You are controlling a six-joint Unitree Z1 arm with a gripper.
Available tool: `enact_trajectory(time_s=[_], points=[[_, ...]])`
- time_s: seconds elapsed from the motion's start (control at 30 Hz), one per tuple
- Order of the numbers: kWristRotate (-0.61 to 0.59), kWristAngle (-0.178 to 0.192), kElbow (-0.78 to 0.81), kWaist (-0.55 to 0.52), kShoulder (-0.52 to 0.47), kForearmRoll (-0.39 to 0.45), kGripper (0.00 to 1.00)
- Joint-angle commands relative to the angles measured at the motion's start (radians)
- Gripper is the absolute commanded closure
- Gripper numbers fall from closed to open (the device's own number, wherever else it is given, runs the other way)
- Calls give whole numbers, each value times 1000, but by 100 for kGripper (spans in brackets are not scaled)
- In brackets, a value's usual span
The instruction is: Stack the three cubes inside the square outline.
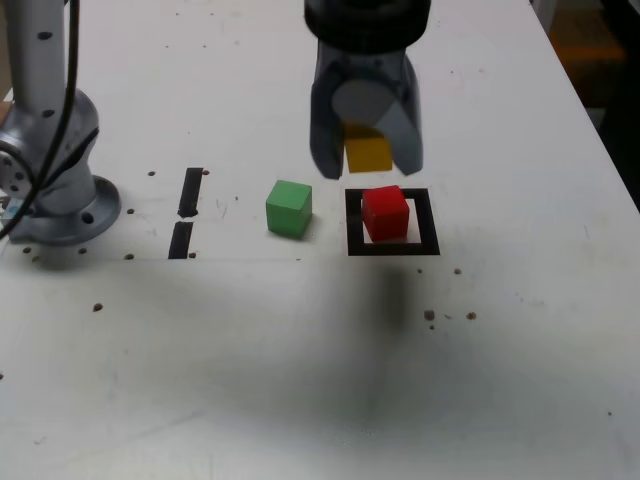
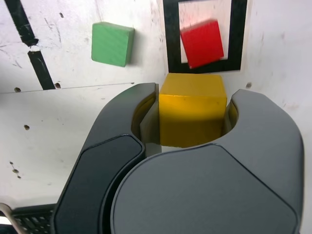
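One arm (image 1: 368, 30) reaching down, fingers (image 1: 322, 125) gripping yellow cube (image 1: 369, 152) above worktop (image 1: 240, 350). Red cube (image 1: 386, 214) inside square outline (image 1: 432, 222); green cube (image 1: 290, 209) to exterior view's left, black strips (image 1: 191, 192) farther left.

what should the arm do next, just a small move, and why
Probably ease the tool across until the yellow cube is lined up above the red cube, before lowering: the yellow cube is gripped and raised, the red one sits inside the square outline, and the wrist view suggests they are not yet aligned.
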Motion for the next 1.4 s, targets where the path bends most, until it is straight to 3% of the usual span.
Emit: enact_trajectory(time_s=[0.0,0.33,0.97,1.13,1.37], points=[[0,3,-18,15,28,1,76],[8,-27,12,74,144,-49,76],[28,-25,52,85,161,-106,72],[28,-25,60,87,162,-115,58],[29,-21,71,91,151,-102,19]])
